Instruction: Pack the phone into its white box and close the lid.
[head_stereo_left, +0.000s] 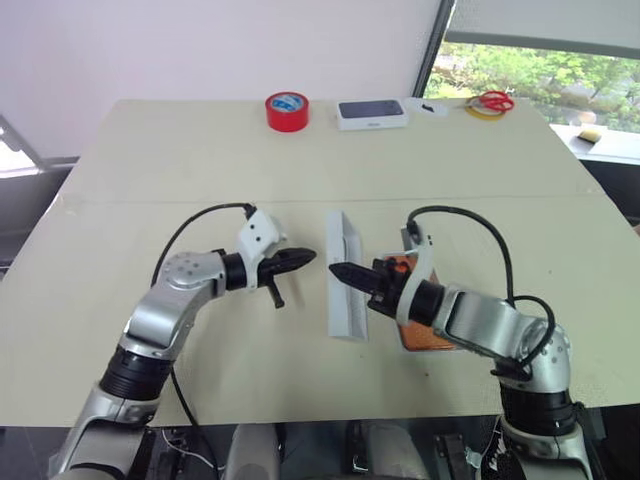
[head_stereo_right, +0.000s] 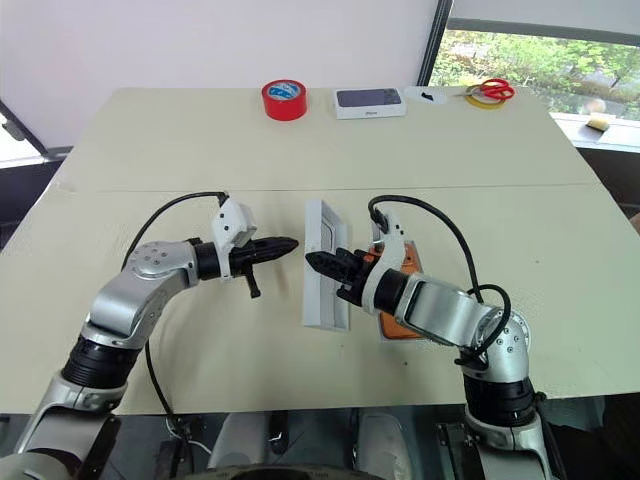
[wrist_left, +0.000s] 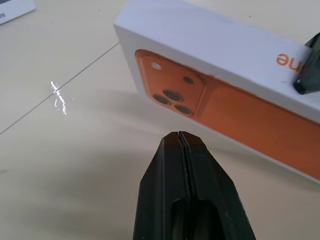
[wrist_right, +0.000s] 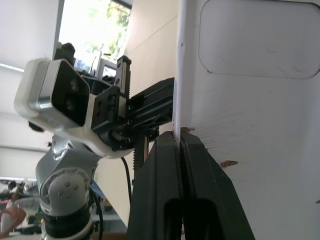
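The white box (head_stereo_left: 345, 275) stood on edge between the left gripper (head_stereo_left: 305, 259) and right gripper (head_stereo_left: 338, 272), blocking both. Bare table (head_stereo_left: 180, 170) lay open behind it.

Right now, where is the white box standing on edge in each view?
Left eye: white box, near the picture's centre.
Right eye: just left of centre.
Left wrist: just beyond the fingertips, its orange printed face showing.
Right wrist: against the fingertips, its plain white face showing.
Shared landmark: the shut left gripper, pointing at the box.

red tape roll (head_stereo_left: 287, 111) | white box with dark phone picture (head_stereo_left: 372, 114) | red scissors (head_stereo_left: 493, 101) | all along table's (head_stereo_left: 150, 200) far edge
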